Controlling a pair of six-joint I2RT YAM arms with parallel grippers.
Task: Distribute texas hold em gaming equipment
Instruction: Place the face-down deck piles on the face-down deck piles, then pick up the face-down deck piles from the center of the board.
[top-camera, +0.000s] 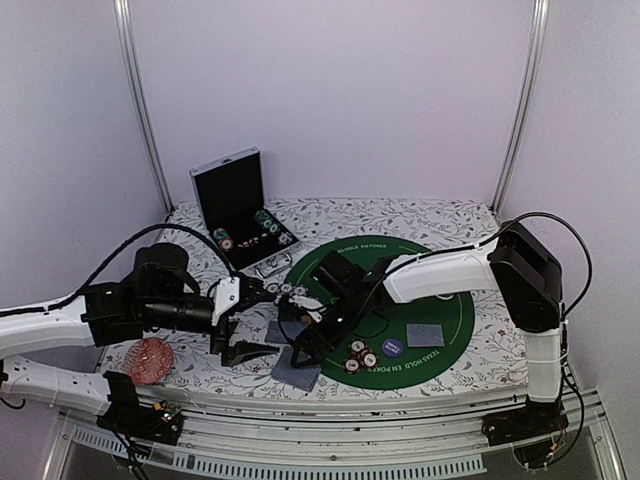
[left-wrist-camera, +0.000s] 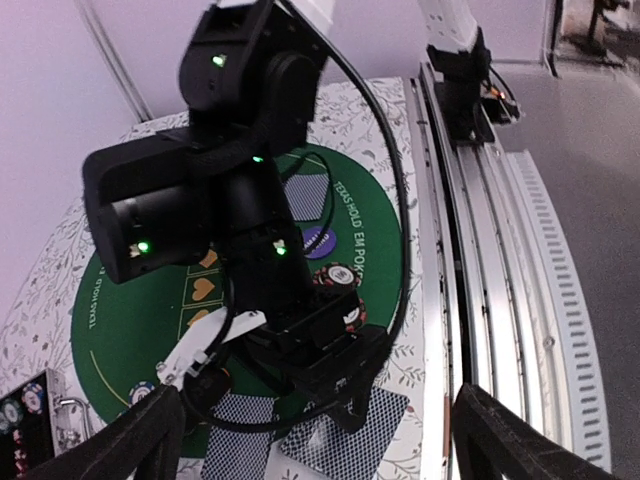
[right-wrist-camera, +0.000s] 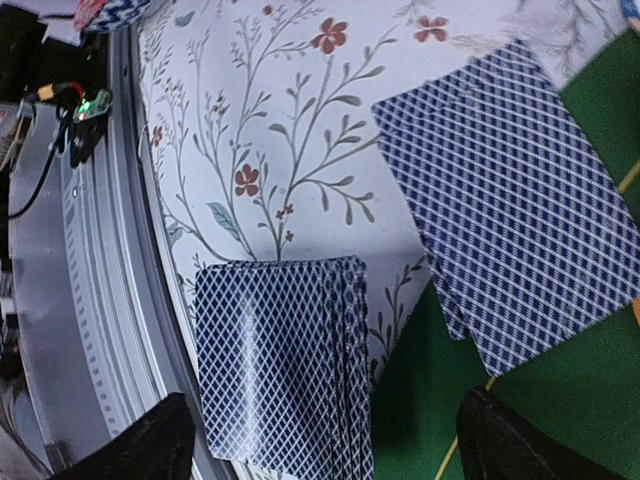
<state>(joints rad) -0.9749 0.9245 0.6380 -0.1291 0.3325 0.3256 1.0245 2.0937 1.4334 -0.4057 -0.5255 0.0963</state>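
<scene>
Entry: card-dealing step, as I judge it.

**Right gripper**: fingers spread wide, nothing between them. It hangs directly over the deck, which lies face down and slightly fanned on the flowered bench, just off the edge of the green mat. The deck sits between my two fingertips and toward the near-rail side. I cannot tell whether the fingertips touch it.

**Dealt card**: ahead of the right gripper, face down, straddling the mat edge. It looks like two cards overlapped, not certain.

**Left gripper**: also spread wide and empty, beside the right gripper on its outer side and pointed at it, off the mat.

**Other equipment:**
- A further card lies on the mat, well beyond the right gripper.
- A small cluster of chips and the purple button lie between that card and the deck.
- More chips sit in the open case, well behind both grippers.

**Judgement:** distribution is partly done. Cards remain in the deck and chips in the case.

**Next move calls for:**
- Lower the right gripper onto the deck.
- Separate only the top card. It is thin and flat, so several may lift together.
- Keep the left gripper clear of the right arm.
</scene>
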